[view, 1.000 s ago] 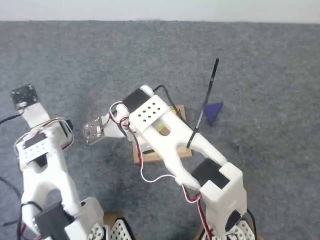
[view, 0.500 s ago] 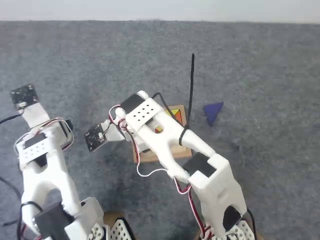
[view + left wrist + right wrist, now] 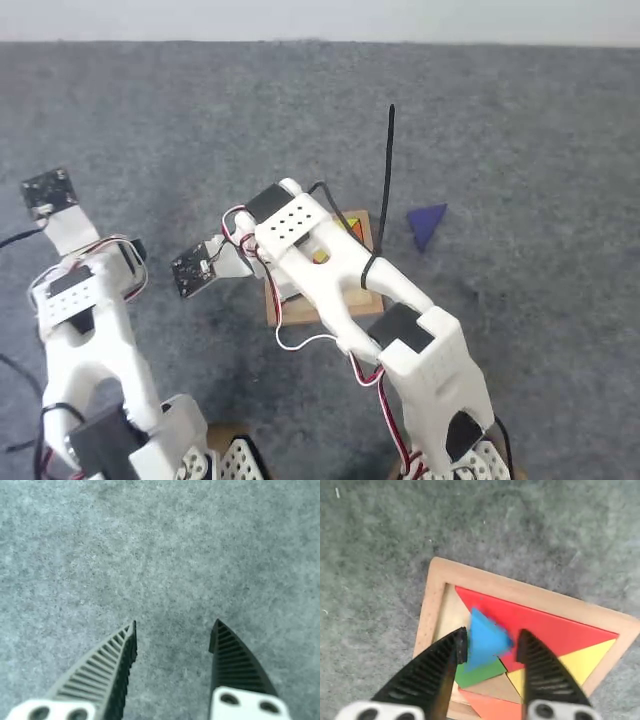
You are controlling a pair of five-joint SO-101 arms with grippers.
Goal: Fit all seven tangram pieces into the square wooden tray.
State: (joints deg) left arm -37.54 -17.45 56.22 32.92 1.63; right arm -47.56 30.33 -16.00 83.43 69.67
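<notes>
Right gripper (image 3: 492, 632) over tray (image 3: 431, 605), blue triangle (image 3: 485, 642) (gripped)

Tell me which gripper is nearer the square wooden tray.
Right. The right gripper is over the square wooden tray, gripping a blue triangular piece; the left gripper is aside over grey carpet.

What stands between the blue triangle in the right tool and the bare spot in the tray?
Nothing visible does. The blue triangle, in the right tool, sits over the red piece and green piece; the bare wood of the tray lies right beside it, uncovered.
</notes>
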